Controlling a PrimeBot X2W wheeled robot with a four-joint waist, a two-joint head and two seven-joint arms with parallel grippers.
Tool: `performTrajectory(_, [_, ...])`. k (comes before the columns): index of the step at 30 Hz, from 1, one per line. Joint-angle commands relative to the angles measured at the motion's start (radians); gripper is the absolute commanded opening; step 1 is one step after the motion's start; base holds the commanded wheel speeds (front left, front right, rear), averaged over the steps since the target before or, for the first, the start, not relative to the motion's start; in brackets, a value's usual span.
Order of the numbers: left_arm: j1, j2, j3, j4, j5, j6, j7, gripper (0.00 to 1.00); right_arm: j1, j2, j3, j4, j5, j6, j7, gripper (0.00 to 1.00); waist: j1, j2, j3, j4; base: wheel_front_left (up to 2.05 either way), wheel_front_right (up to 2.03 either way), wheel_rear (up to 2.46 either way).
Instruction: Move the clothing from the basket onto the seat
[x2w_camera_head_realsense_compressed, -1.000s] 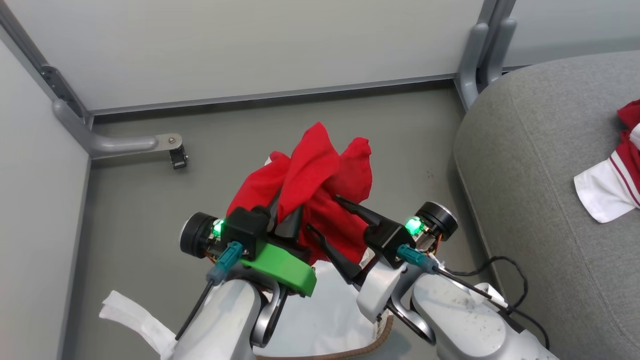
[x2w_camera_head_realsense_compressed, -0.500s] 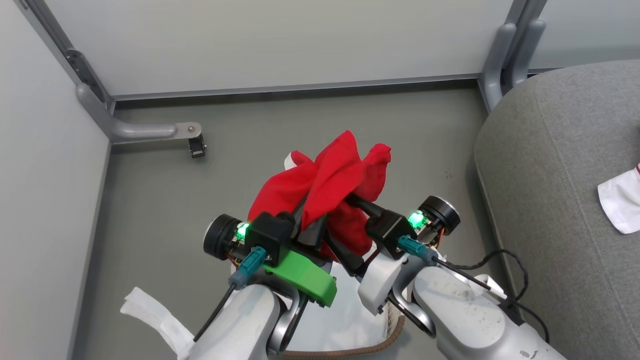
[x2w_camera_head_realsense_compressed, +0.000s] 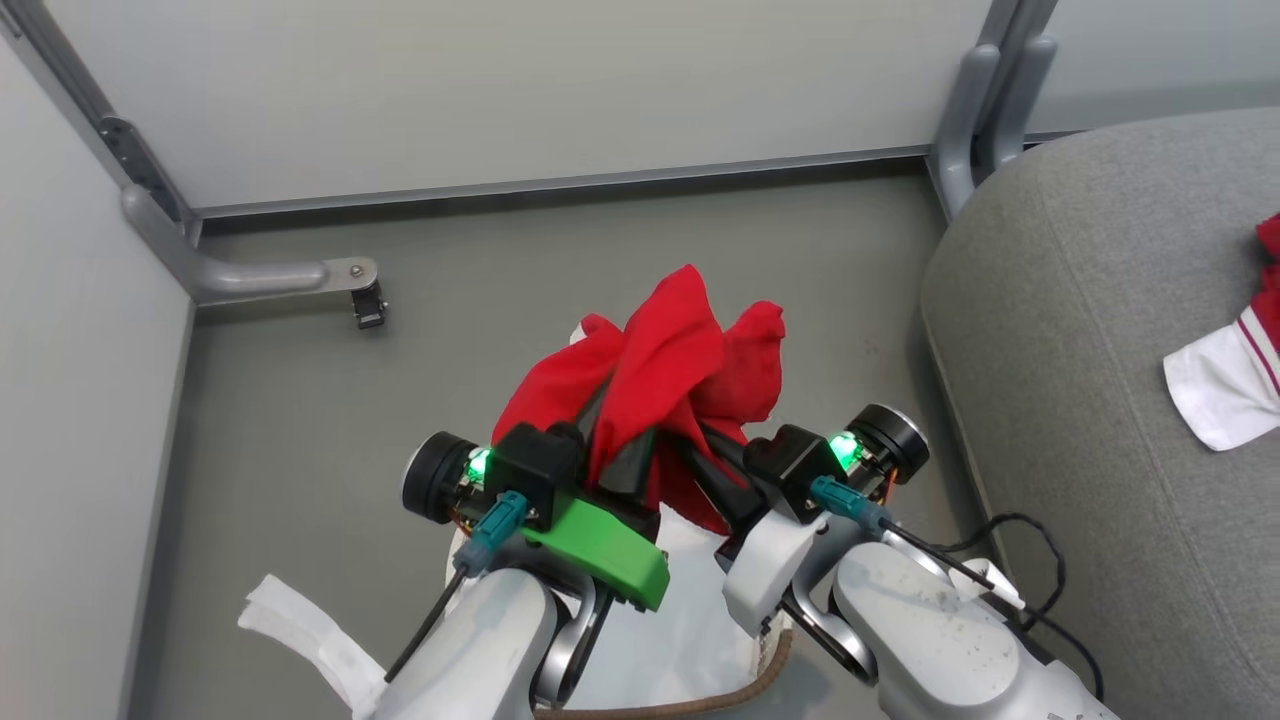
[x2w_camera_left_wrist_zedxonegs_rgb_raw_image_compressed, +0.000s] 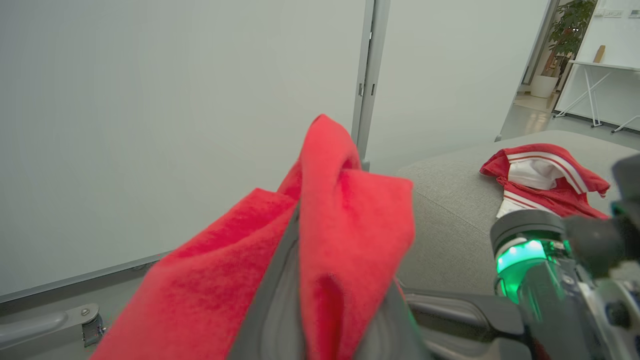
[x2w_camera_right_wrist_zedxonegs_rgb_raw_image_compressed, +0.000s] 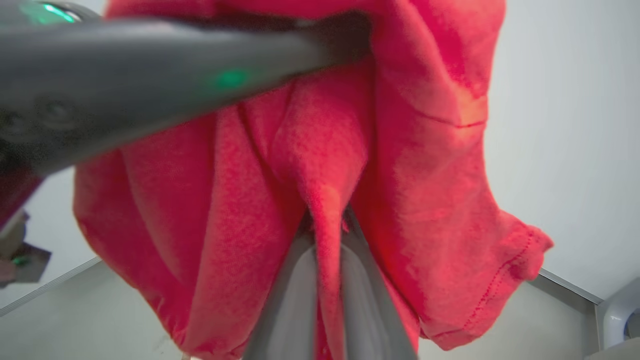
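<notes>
The plain red garment (x2w_camera_head_realsense_compressed: 660, 370) hangs bunched above the basket, and both grippers hold it. My left gripper (x2w_camera_head_realsense_compressed: 612, 430) is starting to open on its upper fold (x2w_camera_left_wrist_zedxonegs_rgb_raw_image_compressed: 345, 220). My right gripper (x2w_camera_head_realsense_compressed: 705, 455) is shut on a lower pleat of the red garment (x2w_camera_right_wrist_zedxonegs_rgb_raw_image_compressed: 325, 165), with the left arm's finger (x2w_camera_right_wrist_zedxonegs_rgb_raw_image_compressed: 175, 65) crossing overhead. Of the basket, a stretch of brown woven rim (x2w_camera_head_realsense_compressed: 770, 660) shows below my arms, with the white liner (x2w_camera_head_realsense_compressed: 680, 620) inside. The striped red and white garment (x2w_camera_head_realsense_compressed: 1225, 385) (x2w_camera_left_wrist_zedxonegs_rgb_raw_image_compressed: 540, 180) lies on the grey seat (x2w_camera_head_realsense_compressed: 1080, 350) (x2w_camera_left_wrist_zedxonegs_rgb_raw_image_compressed: 450, 210) to the right.
Pale partition walls close off the back and left. A metal foot with a caster (x2w_camera_head_realsense_compressed: 365, 300) sits on the grey floor at the left, and a grey post (x2w_camera_head_realsense_compressed: 975, 110) stands by the seat's corner. A black cable (x2w_camera_head_realsense_compressed: 1030, 560) loops beside my right arm. A white strap (x2w_camera_head_realsense_compressed: 300, 630) lies lower left.
My right gripper's fingers, spread wide a second ago, have come together on the red garment. The head view has shifted sideways; the striped garment stays on the seat.
</notes>
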Motion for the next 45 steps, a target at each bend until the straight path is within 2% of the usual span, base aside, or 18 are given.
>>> performTrajectory(1, [-0.002,0.005,0.008,0.001,0.004,0.003,-0.003,1.0,0.01,-0.004,-0.008,-0.01,0.007,-0.001,-0.002,0.0,0.0,0.0,0.001,-0.036,0.0,0.0,0.0])
performTrajectory(31, [0.002,0.021,0.076,0.054,0.047,-0.023,-0.002,1.0,0.052,-0.004,-0.135,-0.066,0.017,-0.001,-0.002,0.0,0.0,0.0,0.039,-0.522,0.0,0.0,0.0])
performTrajectory(40, [-0.05,0.013,0.039,0.103,0.048,-0.065,-0.002,1.0,0.094,-0.003,-0.252,-0.105,-0.027,-0.001,-0.002,0.0,0.0,0.0,0.075,-0.555,0.0,0.0,0.0])
performTrajectory(45, [-0.08,0.007,0.017,0.128,0.04,-0.074,-0.002,1.0,0.121,-0.003,-0.318,-0.133,-0.044,-0.001,-0.002,0.0,0.0,0.0,0.09,-0.561,0.0,0.0,0.0])
